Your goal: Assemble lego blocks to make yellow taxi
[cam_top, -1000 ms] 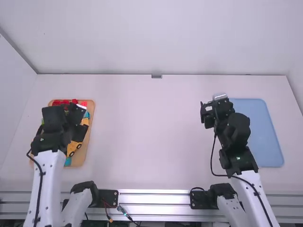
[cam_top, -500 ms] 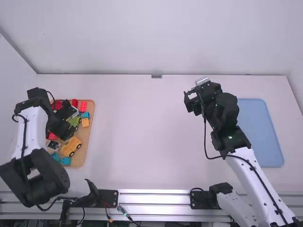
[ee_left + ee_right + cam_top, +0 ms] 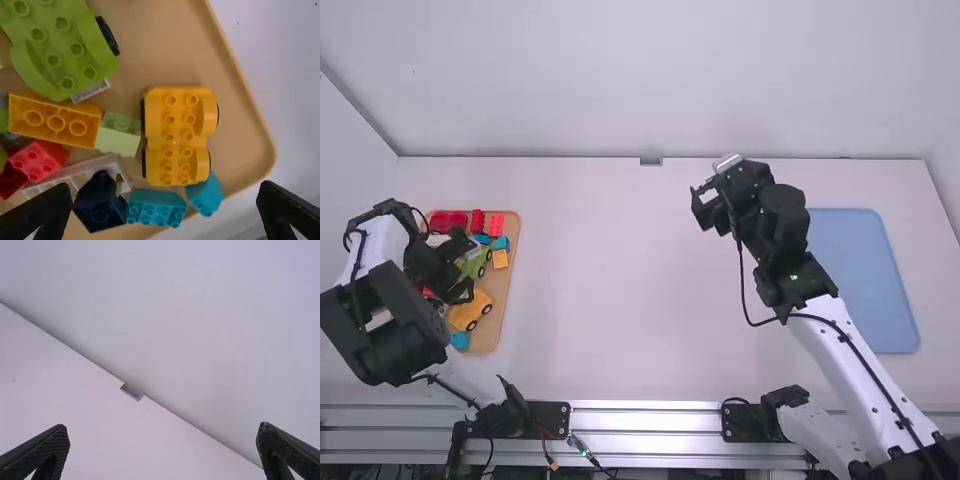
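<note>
Yellow wheeled base, one: laid towards the near right corner of the tan tray, no block mounted. Taxi: judged unstarted; all assembly left. Left gripper, right gripper: jaws spread wide, nothing is held.

One tan tray held one yellow wheeled base, one green wheeled base, one pale green block and, at its near end, two turquoise blocks. One blue tray lay well apart from it.
</note>
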